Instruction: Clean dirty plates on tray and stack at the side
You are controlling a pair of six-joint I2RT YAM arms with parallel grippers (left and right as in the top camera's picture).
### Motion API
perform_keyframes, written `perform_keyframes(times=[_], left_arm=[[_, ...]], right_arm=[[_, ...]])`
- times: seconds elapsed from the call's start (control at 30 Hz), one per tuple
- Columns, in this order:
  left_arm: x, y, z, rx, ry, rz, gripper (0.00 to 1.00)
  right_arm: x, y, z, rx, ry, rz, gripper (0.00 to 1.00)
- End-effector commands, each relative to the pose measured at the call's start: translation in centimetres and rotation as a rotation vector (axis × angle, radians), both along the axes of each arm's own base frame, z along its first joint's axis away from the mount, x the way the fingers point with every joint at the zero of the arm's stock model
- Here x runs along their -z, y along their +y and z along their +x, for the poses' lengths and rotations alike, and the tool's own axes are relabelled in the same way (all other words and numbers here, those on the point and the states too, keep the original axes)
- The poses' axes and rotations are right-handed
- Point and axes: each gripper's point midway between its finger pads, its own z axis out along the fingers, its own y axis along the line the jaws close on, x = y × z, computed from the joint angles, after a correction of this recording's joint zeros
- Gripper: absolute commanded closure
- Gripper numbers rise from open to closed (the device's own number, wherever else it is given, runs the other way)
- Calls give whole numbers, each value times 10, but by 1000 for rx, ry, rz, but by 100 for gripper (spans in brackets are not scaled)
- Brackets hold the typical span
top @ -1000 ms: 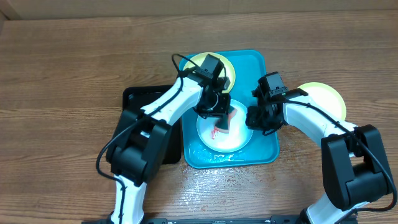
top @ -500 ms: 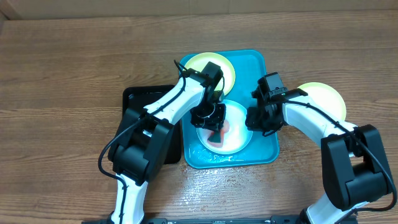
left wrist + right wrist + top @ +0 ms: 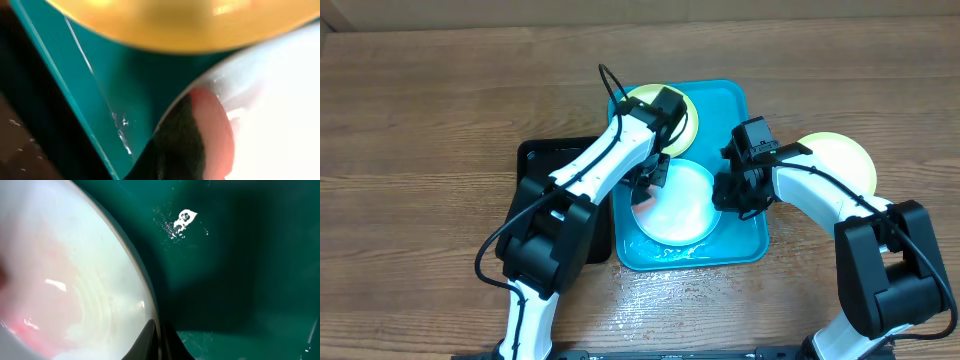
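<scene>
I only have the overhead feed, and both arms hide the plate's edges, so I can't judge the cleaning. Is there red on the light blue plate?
Observer: Yes. The right wrist view shows a faint pink smear on the light blue plate.
Operator: Is the right tool touching it?
Observer: Both dark fingertips of the right tool sit at the plate's rim; whether they grip is unclear.
Operator: And the left tool?
Observer: In the left wrist view, a blurred pinkish-red lump lies against the rim by the left tool.
</scene>
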Motion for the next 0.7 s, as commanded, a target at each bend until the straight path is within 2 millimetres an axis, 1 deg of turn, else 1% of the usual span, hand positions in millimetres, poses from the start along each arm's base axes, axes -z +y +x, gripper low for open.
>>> perform_keyframes(times=[0.0,0.13,0.23,0.33,0.53,0.67], left_arm=[[0,0,14,37,-31,0,96],[10,-48,-3,72,73,-247,96],[15,-73,-16,90,143,-355,96],[16,-88,-29,118,199,-420,96],[3,-118,-49,183,282,-583,96],[6,-120,-53,221,269,-554,96]], right_arm=[[7,-14,-1,21,4,-69,95],[7,-14,-1,21,4,-69,95],[7,-15,-1,21,5,-69,95],[7,-14,-1,21,4,-69,95],[7,-14,-1,21,4,-69,95],[7,-14,-1,21,5,-68,95]])
